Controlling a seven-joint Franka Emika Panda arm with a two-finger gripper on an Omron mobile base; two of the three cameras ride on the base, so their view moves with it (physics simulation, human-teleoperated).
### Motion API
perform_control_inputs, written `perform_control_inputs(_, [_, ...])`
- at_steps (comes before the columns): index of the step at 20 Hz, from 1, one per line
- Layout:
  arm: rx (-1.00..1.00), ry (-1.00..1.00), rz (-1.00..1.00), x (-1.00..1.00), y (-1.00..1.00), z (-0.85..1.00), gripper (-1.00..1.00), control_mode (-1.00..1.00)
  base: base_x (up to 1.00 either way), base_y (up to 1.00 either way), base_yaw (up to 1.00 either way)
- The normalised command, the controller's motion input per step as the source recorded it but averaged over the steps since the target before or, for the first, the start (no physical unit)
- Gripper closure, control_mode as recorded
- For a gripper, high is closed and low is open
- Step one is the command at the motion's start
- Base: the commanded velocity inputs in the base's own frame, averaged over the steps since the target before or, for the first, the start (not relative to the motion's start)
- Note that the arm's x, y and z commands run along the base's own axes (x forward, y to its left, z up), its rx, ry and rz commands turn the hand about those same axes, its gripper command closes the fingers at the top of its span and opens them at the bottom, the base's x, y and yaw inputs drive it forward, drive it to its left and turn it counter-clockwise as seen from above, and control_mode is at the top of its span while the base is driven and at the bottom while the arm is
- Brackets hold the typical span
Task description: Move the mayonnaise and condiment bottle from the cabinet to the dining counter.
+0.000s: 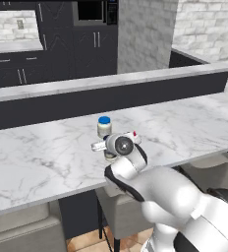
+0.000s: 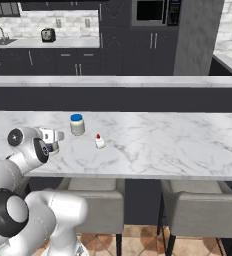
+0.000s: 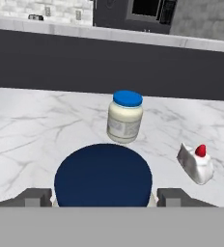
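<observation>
Marble dining counter (image 2: 163, 137) carries the mayonnaise (image 3: 103, 176), upright near its front edge, its navy lid directly between the spread fingers (image 3: 36, 197), which flank it without clamping. Just beyond stands a cream jar (image 3: 125, 117) with a bright blue lid; right of it lies a small strawberry-topped white cake slice.

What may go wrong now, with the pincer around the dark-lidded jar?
1. The open pincer straddles the mayonnaise; a slanted retreat might catch its navy lid and tip it.
2. The cream jar with the blue lid stands close behind, and a forward move may knock it over.
</observation>
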Motion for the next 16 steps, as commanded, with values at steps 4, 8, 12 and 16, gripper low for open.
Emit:
perform_control_inputs(4, [0.0,0.0,0.0,0.13,0.0,-0.21,1.0,-1.0,0.0,0.0,0.0])
perform_control_inputs(8, [0.0,0.0,0.0,0.13,0.0,-0.22,1.0,-1.0,0.0,0.0,0.0])
perform_control_inputs(12, [0.0,0.0,0.0,0.14,0.0,-0.21,1.0,-1.0,0.0,0.0,0.0])
perform_control_inputs(16, [0.0,0.0,0.0,0.13,0.0,-0.24,1.0,-1.0,0.0,0.0,0.0])
